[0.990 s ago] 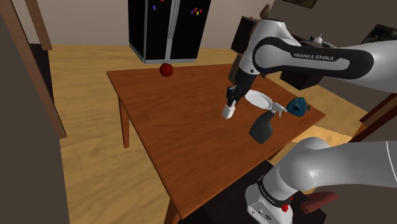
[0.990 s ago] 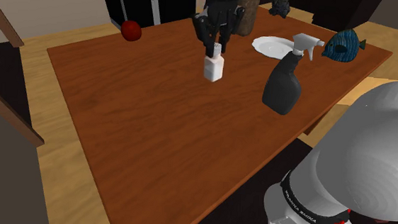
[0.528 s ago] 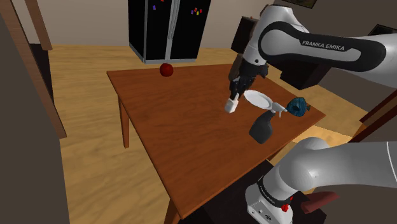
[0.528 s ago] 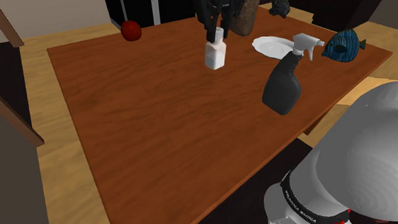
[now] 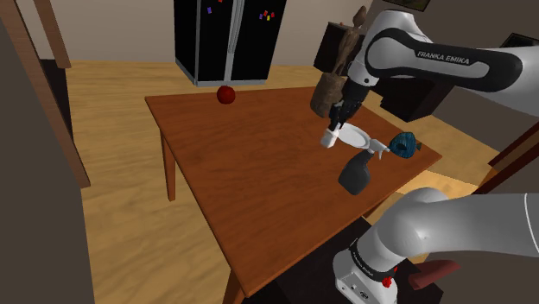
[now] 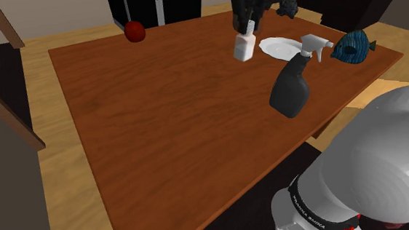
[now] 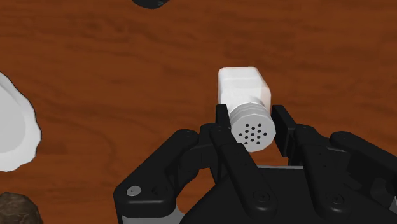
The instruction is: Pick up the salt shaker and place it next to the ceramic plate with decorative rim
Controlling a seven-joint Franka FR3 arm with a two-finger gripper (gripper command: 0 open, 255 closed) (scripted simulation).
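The white square-bodied salt shaker with a grey perforated cap (image 7: pixel 242 89) is clasped at the cap between the fingers of the all-black gripper (image 7: pixel 252 127). It is held upright over the brown wooden tabletop (image 6: pixel 159 122), just beside the white round plate (image 6: pixel 275 46). A dark grey spray bottle (image 6: pixel 290 88) is noted near the plate.

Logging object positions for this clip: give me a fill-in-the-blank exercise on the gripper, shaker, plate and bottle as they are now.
1. The gripper is shut on the holed ____ of the white salt shaker.
2. In the second exterior view, the salt shaker is just to the ____ of the white plate.
3. The spray bottle has a dark body and a ____ trigger head.
Missing words: cap; left; white.
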